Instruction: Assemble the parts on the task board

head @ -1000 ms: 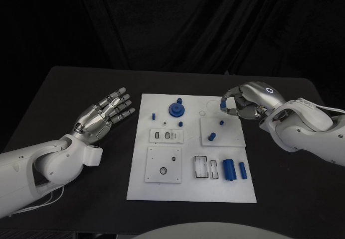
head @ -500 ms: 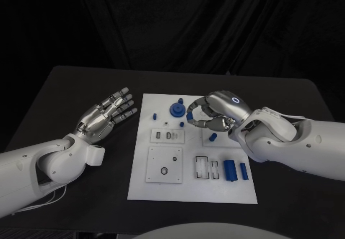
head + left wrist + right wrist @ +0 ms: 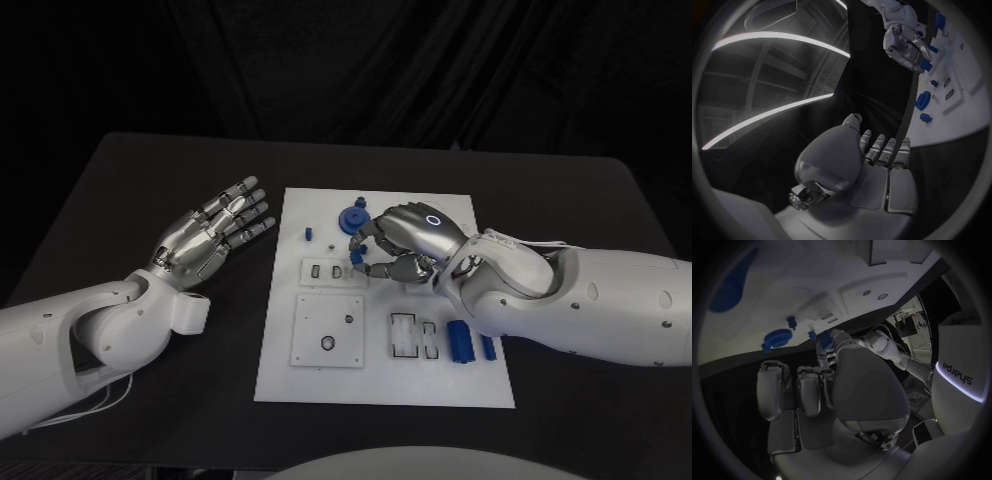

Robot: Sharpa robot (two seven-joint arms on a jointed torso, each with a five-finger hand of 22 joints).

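Observation:
The white task board [image 3: 382,385] lies in the middle of the black table. My right hand [image 3: 392,245] hovers over its upper middle with fingers curled and pinches a small blue part [image 3: 926,65] at its fingertips. Just beyond the hand a round blue part [image 3: 352,218] stands on the board, with a small blue peg [image 3: 307,234] to its left. A blue cylinder [image 3: 462,342] and a thin blue bar [image 3: 486,346] lie at the board's lower right. My left hand [image 3: 216,230] hovers open above the table, left of the board.
White insert plates with slots [image 3: 332,270] and holes [image 3: 329,330] sit in the board's left half, and a slotted block [image 3: 411,335] lies beside the cylinder. My right forearm [image 3: 577,300] covers the board's right side. Bare black table [image 3: 159,170] surrounds the board.
My right hand has carried the small blue part leftward from the board's upper right corner to its upper middle, with the arm now across the board. The left hand has stayed still.

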